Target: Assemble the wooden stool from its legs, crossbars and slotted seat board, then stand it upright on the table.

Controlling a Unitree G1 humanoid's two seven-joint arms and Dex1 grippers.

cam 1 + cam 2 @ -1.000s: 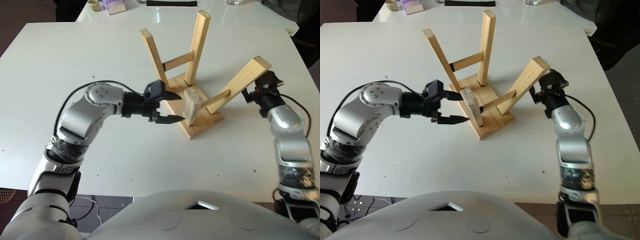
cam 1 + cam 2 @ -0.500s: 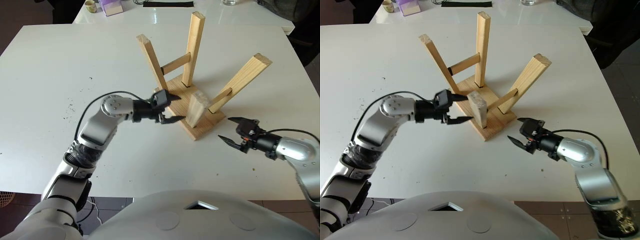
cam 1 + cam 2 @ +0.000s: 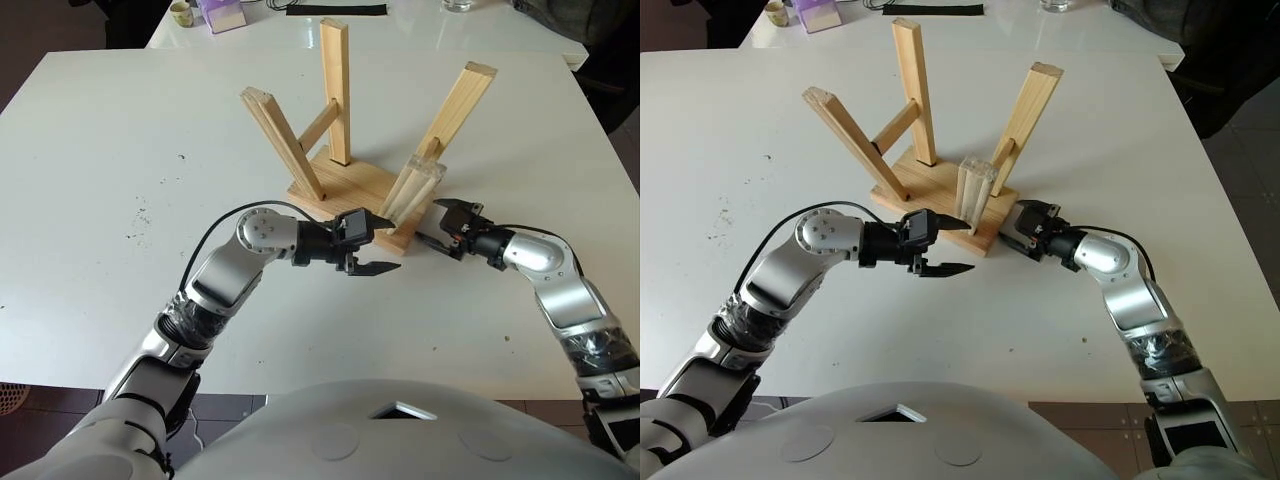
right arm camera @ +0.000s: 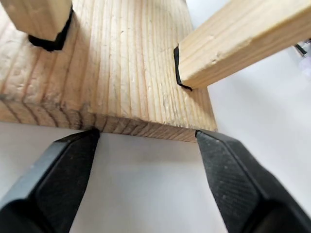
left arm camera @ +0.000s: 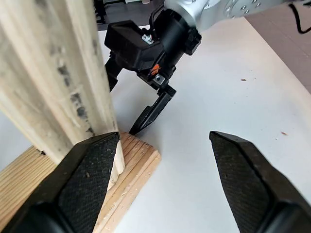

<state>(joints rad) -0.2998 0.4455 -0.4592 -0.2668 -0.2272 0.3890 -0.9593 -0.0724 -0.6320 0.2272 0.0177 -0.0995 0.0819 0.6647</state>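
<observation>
The wooden stool lies upside down on the white table, its seat board (image 3: 362, 186) flat and its legs (image 3: 336, 86) pointing up, joined by a crossbar (image 3: 318, 124). My left gripper (image 3: 390, 246) is open at the board's near corner; in the left wrist view one finger (image 5: 92, 184) is at the near leg (image 5: 53, 73), above the board. My right gripper (image 3: 432, 222) is open just to the right of the same corner. In the right wrist view its gripper (image 4: 146, 135) spans the board's edge (image 4: 121, 73), with nothing held.
A second white table stands behind, carrying a purple box (image 3: 222, 12), a small jar (image 3: 185, 11) and a black strip (image 3: 338, 9). Bare tabletop (image 3: 120, 140) lies left of the stool.
The stool has turned on the table and sits further back left. My left gripper moved to its near corner. My right gripper came in from the near right to the board's edge.
</observation>
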